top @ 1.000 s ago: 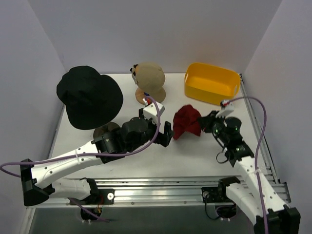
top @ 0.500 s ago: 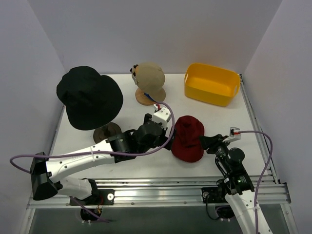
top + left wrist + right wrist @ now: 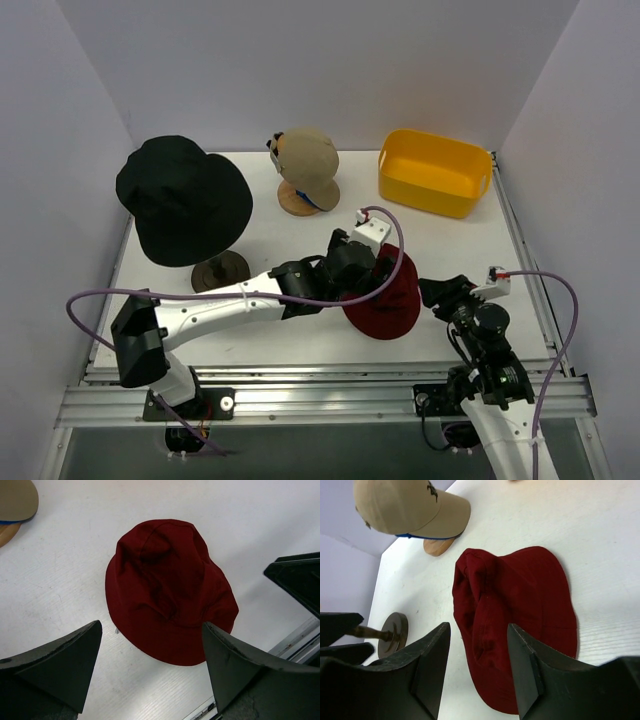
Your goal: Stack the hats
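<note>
hovering near one dark red hat (image 3: 392, 305), two pairs of jaws stand open, empty.

flat bucket hat (image 3: 388, 310): on table (image 3: 270, 235), front right
second bucket hat (image 3: 183, 198): on stand (image 3: 220, 270), back left
cap (image 3: 308, 152): back centre
bin (image 3: 435, 172): back right

Yellow bin (image 3: 434, 172) sits far right on table (image 3: 262, 232).

Bare white desk (image 3: 285, 238) lies open at the centre of the top view, and along the right edge below the yellow plastic bin (image 3: 435, 172). The black fabric bucket hat (image 3: 185, 200) on its wooden stand (image 3: 220, 270) fills the upper left. The tan cap (image 3: 310, 152) fills the upper middle. The white left arm (image 3: 220, 308) bars the lower middle, reaching over the dark red fabric bucket hat (image 3: 392, 308).
</note>
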`<state>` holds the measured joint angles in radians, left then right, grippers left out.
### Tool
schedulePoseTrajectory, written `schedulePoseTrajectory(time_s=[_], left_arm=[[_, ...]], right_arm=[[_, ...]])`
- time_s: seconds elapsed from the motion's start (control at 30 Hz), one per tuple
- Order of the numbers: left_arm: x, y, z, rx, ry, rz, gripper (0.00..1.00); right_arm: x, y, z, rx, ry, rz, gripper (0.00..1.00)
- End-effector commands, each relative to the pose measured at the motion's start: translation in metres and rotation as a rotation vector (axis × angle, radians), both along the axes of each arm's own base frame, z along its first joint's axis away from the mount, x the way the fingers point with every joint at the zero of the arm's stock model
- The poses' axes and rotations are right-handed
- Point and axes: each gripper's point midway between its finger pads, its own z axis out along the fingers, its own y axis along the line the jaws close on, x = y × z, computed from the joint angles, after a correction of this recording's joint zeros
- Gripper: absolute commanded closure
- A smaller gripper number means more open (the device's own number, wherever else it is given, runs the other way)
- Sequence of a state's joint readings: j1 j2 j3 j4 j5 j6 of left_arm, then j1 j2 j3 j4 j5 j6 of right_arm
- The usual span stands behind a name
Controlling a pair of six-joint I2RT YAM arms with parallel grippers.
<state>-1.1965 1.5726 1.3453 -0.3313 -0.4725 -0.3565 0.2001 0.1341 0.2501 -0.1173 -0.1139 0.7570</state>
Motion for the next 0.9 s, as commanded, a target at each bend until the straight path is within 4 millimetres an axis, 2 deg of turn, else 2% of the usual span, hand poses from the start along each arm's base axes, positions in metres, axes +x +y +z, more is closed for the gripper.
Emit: schedulePoseTrajectory(time_s=[0.0, 0.07, 0.23, 0.27, 0.33, 0.37, 0.73, 0.87], left_arm=[[0.011, -0.005, 0.003, 0.007, -0.005, 0.053, 0.11], [0.016, -0.007, -0.007, 0.01, 0.013, 0.062, 0.12], [0.023, -0.019, -0.028, -0.007, 0.074, 0.063, 0.18], [0.025, -0.022, -0.038, 0.008, 0.088, 0.067, 0.18], [0.027, -0.027, -0.042, 0.015, 0.095, 0.069, 0.18], [0.028, -0.029, -0.052, 0.032, 0.106, 0.078, 0.18], [0.043, -0.033, -0.09, 0.073, 0.141, 0.141, 0.23], [0.049, -0.033, -0.102, 0.077, 0.15, 0.157, 0.24]], right_arm=[[-0.004, -0.016, 0.019, -0.004, -0.02, -0.089, 0.55], [-0.006, -0.018, 0.025, 0.006, -0.044, -0.098, 0.55], [-0.009, -0.019, 0.024, 0.015, -0.054, -0.107, 0.55], [-0.008, -0.019, 0.024, 0.014, -0.054, -0.107, 0.55], [-0.008, -0.019, 0.024, 0.009, -0.049, -0.106, 0.55], [-0.008, -0.019, 0.024, 0.007, -0.047, -0.104, 0.55], [-0.012, -0.014, 0.029, 0.027, -0.068, -0.077, 0.52], [-0.013, -0.015, 0.027, 0.022, -0.062, -0.078, 0.55]])
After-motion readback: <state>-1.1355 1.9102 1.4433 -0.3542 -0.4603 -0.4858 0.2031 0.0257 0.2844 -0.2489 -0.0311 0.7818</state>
